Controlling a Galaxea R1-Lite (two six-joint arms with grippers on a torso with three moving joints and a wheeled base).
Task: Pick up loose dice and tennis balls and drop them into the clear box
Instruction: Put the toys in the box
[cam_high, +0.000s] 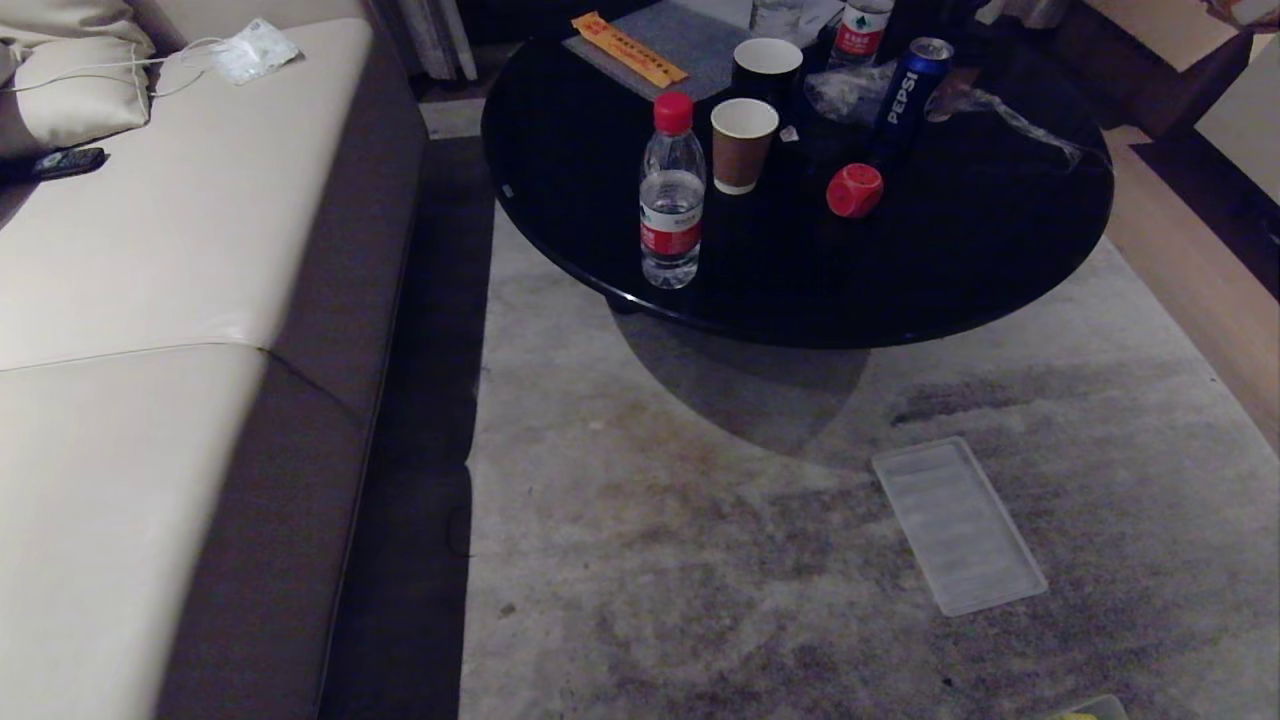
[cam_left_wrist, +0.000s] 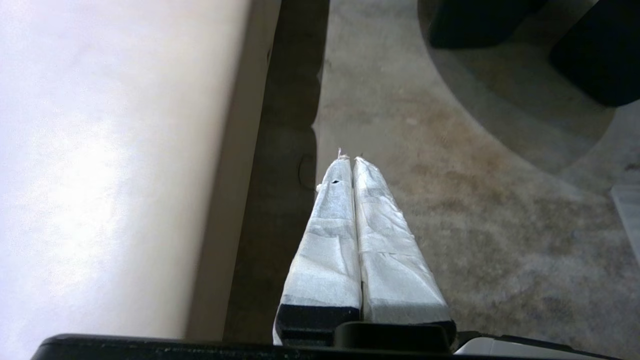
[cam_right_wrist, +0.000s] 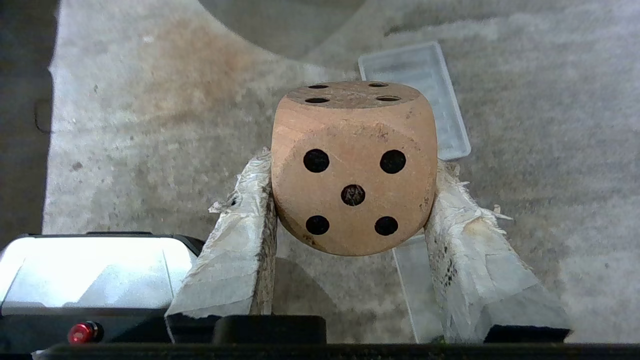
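My right gripper (cam_right_wrist: 352, 165) is shut on a beige die (cam_right_wrist: 352, 170) with black pips and holds it above the carpet. In the head view a red die (cam_high: 854, 190) sits on the black round table (cam_high: 960, 270), beside a Pepsi can. A corner of the clear box (cam_high: 1100, 707) shows at that view's bottom right edge. I cannot tell what the yellow sliver next to it is. Tennis balls are out of view. My left gripper (cam_left_wrist: 350, 160) is shut and empty, hanging over the carpet beside the sofa base. Neither gripper is in the head view.
A flat ribbed lid (cam_high: 958, 525) lies on the carpet in front of the table. On the table stand a water bottle (cam_high: 671, 195), two paper cups (cam_high: 743, 143) and a Pepsi can (cam_high: 912, 95). A beige sofa (cam_high: 150, 300) fills the left side.
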